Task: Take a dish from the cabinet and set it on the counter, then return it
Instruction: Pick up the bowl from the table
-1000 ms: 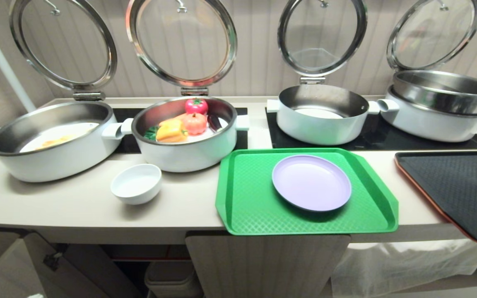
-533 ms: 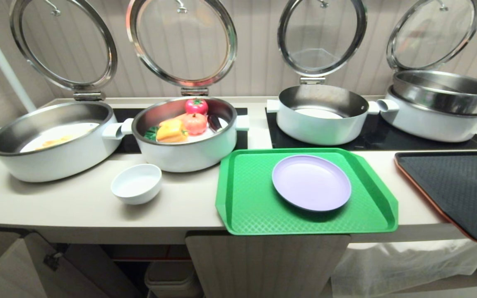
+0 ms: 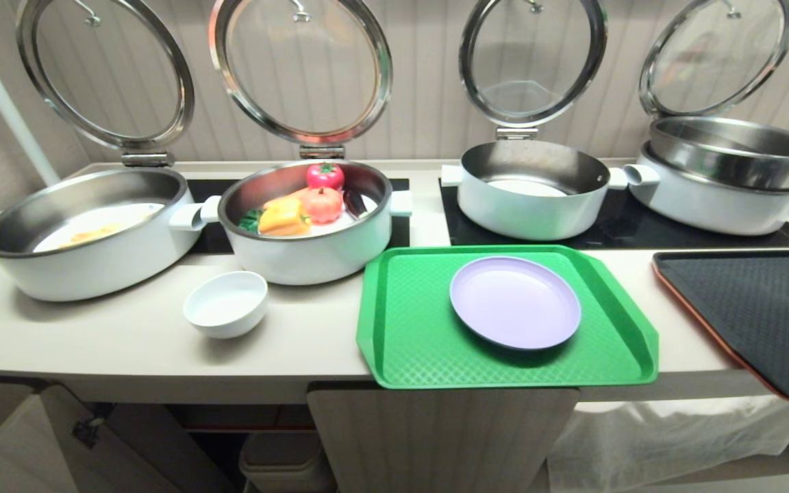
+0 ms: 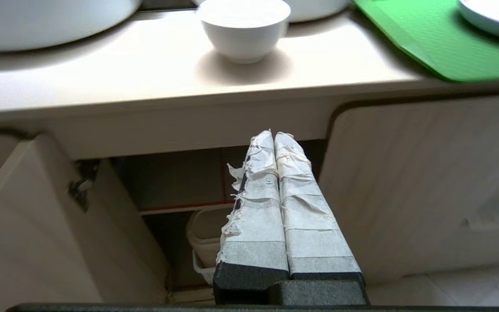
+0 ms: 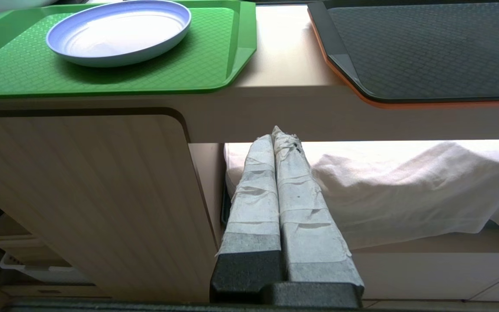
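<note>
White dish (image 3: 224,304) sits alone on the beige counter (image 3: 127,342), at 9 o'clock from the green tray (image 3: 401,342).
Left gripper (image 4: 274,135) and right gripper (image 5: 278,132), fingers pressed together and empty, hang low before the cabinet (image 4: 405,182).

No readable text, label, brand, number or sign anywhere in these views.
</note>
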Robot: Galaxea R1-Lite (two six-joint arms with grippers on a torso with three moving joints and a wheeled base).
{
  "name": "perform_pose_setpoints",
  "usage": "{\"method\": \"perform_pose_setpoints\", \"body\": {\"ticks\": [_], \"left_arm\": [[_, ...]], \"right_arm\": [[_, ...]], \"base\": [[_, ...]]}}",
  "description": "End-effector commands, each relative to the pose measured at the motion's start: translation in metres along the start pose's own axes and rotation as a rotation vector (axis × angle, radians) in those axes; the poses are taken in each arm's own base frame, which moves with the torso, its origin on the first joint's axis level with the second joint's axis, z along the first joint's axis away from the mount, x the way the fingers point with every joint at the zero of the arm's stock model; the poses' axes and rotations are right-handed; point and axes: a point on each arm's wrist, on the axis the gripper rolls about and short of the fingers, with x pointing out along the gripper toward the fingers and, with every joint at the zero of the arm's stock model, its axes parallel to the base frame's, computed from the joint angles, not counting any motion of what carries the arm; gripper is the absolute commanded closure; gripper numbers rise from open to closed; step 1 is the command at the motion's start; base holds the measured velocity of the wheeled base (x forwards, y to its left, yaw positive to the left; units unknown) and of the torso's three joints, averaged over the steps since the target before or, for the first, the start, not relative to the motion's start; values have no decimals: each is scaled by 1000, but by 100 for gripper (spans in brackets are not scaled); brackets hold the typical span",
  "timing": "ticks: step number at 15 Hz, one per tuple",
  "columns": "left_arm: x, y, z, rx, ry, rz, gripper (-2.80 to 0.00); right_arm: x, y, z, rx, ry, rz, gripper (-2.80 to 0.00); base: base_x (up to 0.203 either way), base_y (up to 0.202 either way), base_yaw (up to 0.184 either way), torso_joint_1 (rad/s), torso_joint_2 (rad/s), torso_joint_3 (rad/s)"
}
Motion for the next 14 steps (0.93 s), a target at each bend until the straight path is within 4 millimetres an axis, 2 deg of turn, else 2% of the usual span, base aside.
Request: {"method": "perform_pose_setpoints", "body": {"ticks": [1, 5, 14], "left_arm": [[-4, 0, 0, 4, -46, 5, 0], [-1, 1, -7, 150, -43, 64, 0], [0, 1, -8, 89, -37, 60, 0]], "right_arm": [[0, 0, 0, 0, 0, 0, 0], [0, 0, 0, 0, 2, 0, 0], [0, 0, 0, 0, 1, 0, 0]], "base": [[0, 0, 0, 0, 0, 0], [0, 0, 0, 0, 0, 0], [0, 0, 0, 0, 0, 0]]}}
